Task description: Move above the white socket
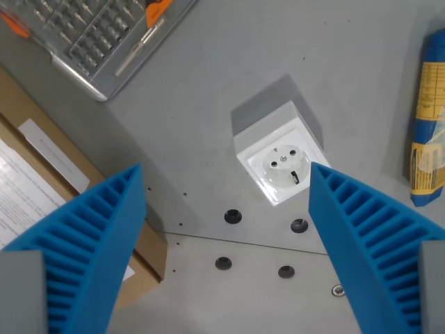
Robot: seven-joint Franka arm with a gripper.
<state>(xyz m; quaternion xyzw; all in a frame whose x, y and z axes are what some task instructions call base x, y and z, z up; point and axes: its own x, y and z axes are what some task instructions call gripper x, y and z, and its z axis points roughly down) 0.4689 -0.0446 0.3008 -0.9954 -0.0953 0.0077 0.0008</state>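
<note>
A clear screwdriver-bit case (104, 35) lies at the wrist view's upper left, a cardboard box (42, 181) at left, a blue-yellow packet (430, 118) at right. My gripper (226, 182) hangs spread wide, empty, above the grey worktop (188, 118). The white socket (279, 160) stands just inside my right-hand finger (368, 243).

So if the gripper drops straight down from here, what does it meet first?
Probably the raised white socket. The gripper is open, and the white socket sits toward the wrist view's right, close to that finger; depth unclear.

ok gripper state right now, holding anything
Gripper: open, holding nothing; the socket sits below, between the fingers, untouched.
</note>
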